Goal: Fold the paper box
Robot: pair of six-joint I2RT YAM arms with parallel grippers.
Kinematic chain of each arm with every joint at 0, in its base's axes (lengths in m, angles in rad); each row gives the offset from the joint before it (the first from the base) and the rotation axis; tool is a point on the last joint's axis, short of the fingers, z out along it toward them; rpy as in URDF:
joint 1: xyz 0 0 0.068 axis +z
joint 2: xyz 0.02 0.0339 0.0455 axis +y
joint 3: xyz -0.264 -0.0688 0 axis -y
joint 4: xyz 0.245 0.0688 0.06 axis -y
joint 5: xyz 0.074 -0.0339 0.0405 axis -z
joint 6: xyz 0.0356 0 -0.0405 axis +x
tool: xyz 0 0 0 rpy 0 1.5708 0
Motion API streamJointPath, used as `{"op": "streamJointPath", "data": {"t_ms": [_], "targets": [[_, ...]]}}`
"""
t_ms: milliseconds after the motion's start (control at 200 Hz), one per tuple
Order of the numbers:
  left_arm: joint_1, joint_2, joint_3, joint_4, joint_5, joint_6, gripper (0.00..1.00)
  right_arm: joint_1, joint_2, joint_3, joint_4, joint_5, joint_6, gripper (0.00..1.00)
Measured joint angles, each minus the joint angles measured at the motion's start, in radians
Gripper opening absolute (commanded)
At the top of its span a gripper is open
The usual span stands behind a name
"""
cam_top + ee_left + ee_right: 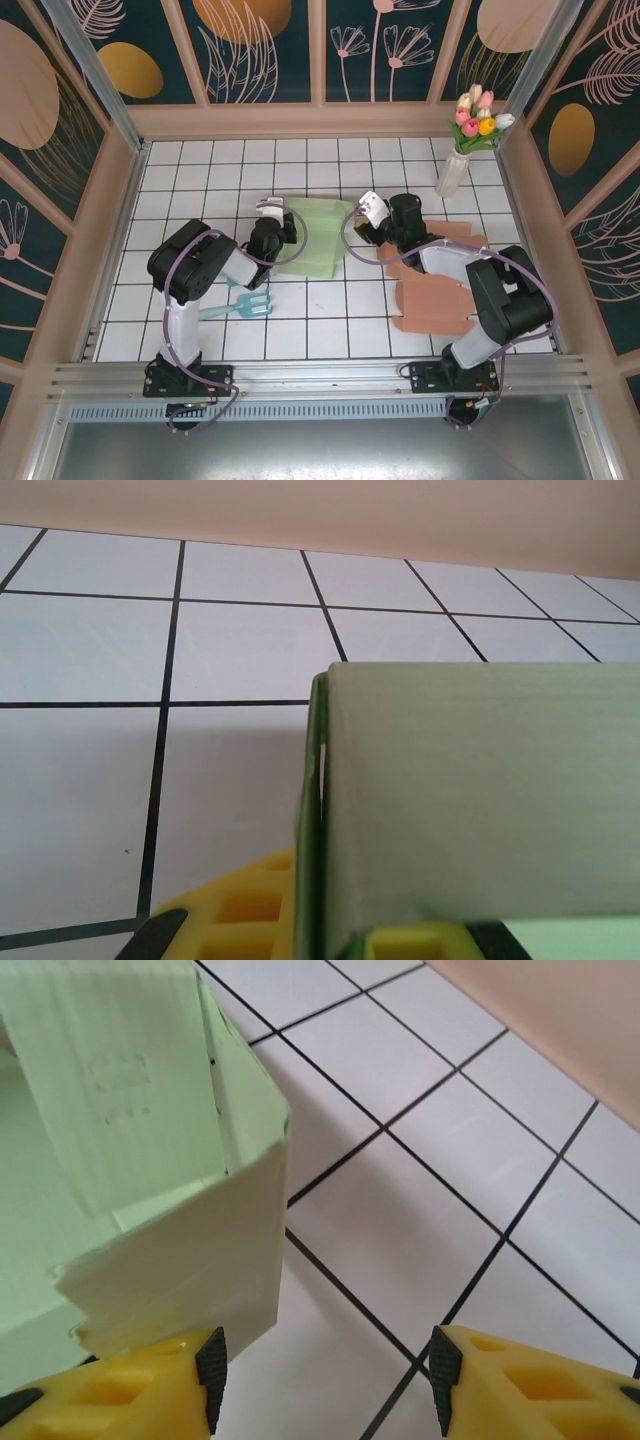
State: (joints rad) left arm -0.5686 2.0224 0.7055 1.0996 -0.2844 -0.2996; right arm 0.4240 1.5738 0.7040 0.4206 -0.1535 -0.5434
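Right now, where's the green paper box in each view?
Top external: green paper box at table centre.
Left wrist: lower right, wall pinched between yellow fingers.
Right wrist: upper left, flaps open.
Shared landmark: white tiled tabletop, black grid lines.

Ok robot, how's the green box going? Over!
Left gripper shut on box wall. Right gripper open, beside the box. Box standing, flaps loose. Pink cardboard flat by right arm, not blocking.

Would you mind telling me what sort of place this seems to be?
Probably a staged robot test cell, not a real room: a white tiled table boxed in by an aluminium frame, printed floral wall panels, and a vase of tulips set as decoration.
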Motion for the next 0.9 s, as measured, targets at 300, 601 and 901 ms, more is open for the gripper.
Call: {"op": "streamJointPath", "data": {"t_ms": [300, 601, 901], "targets": [[0.0, 0.0, 0.0, 0.0, 0.003, 0.001, 0.0, 0.0, 0.036, 0.013, 0.018, -0.05, -0.018, 0.57], [0.0, 0.0, 0.0, 0.0, 0.008, 0.004, 0.0, 0.005, 0.064, 0.052, 0.019, -0.092, -0.028, 0.56], [0.0, 0.0, 0.0, 0.0, 0.008, 0.004, 0.0, 0.051, 0.084, 0.077, 0.02, -0.109, -0.027, 0.51]]}}
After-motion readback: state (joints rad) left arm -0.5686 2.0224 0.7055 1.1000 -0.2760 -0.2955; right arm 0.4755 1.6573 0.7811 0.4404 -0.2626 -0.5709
